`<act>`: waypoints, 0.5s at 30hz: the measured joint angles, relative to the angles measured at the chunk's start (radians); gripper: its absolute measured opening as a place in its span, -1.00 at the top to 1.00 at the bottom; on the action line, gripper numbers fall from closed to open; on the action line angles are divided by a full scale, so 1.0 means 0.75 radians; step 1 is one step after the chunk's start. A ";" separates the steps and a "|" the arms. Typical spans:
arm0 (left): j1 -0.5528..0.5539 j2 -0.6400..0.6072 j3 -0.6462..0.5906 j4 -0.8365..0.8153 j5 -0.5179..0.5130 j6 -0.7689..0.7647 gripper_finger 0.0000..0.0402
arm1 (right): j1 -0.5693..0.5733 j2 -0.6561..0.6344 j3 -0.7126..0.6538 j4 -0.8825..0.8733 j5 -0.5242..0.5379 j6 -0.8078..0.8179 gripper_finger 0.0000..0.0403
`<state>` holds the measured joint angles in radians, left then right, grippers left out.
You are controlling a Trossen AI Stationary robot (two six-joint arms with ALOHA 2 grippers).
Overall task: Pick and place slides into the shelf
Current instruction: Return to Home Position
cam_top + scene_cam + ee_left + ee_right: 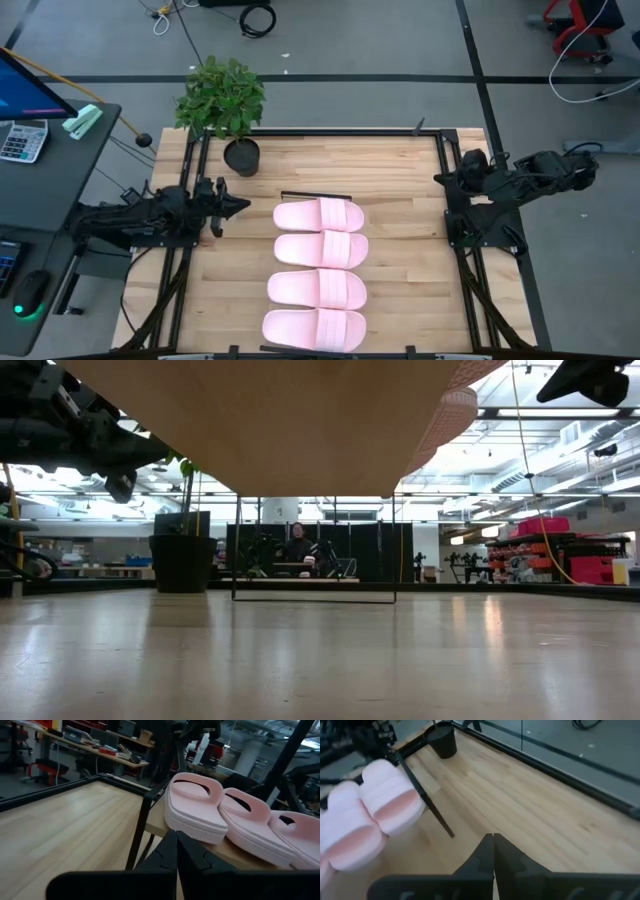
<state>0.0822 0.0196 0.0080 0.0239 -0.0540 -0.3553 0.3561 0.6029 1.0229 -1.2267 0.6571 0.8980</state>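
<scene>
Overhead, four slides [318, 215] of smooth pale pink foam, rounded and wide-strapped, lay side by side in a row on the shelf [280, 420], whose light-wood underside and thin black rail only the low view revealed. Below lay the striped butcher-block table [400, 250], a leafy potted plant [222, 100] at one corner. The left gripper [238, 206] and right gripper [440, 178] hung at opposite table edges, each clenched empty, fingers pressed together in the wrist views. A person [297, 547] sat in the workshop beyond

Four slides [320, 250] lie side by side along the shelf [280, 420], with a potted plant [222, 100] behind them, leftward.
</scene>
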 joint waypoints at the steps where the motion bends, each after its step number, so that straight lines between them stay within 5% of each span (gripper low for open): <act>1: 0.000 0.001 0.000 -0.001 -0.001 0.000 0.97 | 0.000 -0.001 0.000 0.000 0.000 -0.035 0.99; 10: 0.000 0.000 -0.001 0.023 -0.017 0.009 0.77 | 0.000 -0.206 -0.012 0.024 0.003 -0.224 0.99; 15: 0.000 0.000 -0.001 0.039 -0.023 0.009 0.74 | 0.001 -0.453 -0.211 0.350 0.000 -0.389 0.99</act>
<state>0.0822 0.0196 0.0071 0.0531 -0.0709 -0.3487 0.3565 0.2628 0.8648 -0.9644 0.6568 0.6062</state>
